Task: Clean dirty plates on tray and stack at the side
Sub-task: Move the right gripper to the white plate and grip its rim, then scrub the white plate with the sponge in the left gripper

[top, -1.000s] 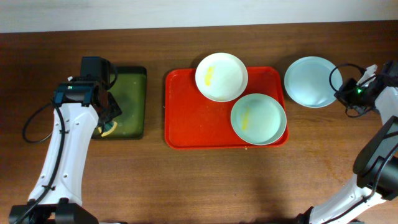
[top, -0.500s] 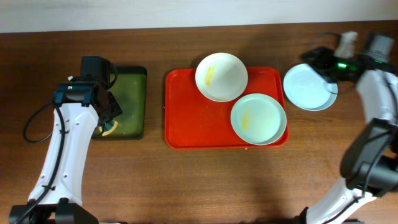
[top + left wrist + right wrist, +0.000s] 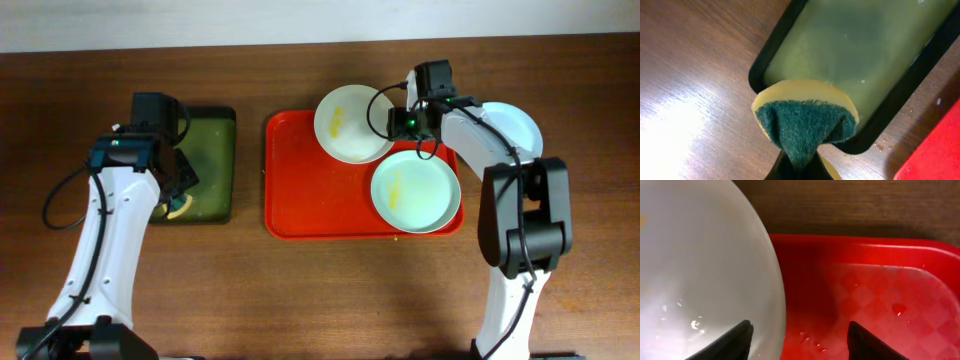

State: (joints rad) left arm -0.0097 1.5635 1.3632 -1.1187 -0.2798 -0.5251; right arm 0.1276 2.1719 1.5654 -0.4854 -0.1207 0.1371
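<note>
The red tray point(image 3: 310, 185) holds a white plate point(image 3: 350, 122) with a yellow smear on its left side and a pale aqua plate point(image 3: 415, 190) with a yellow smear at its right. Another pale aqua plate point(image 3: 515, 125) lies on the table right of the tray. My right gripper point(image 3: 400, 122) is open, straddling the right rim of the white plate point(image 3: 700, 280), one finger over the plate and one over the tray point(image 3: 880, 290). My left gripper point(image 3: 172, 195) is shut on a yellow and green sponge point(image 3: 805, 117) over the near edge of the dark green tray point(image 3: 860, 55).
The dark green tray point(image 3: 205, 165) sits left of the red tray. The red tray's corner point(image 3: 935, 150) shows in the left wrist view. Wooden table point(image 3: 320, 290) extends in front. A pale wall runs along the far edge.
My right arm swung left from the aqua plate on the table to the white plate's right rim on the tray. That plate stayed on the table. The left arm has not moved.
</note>
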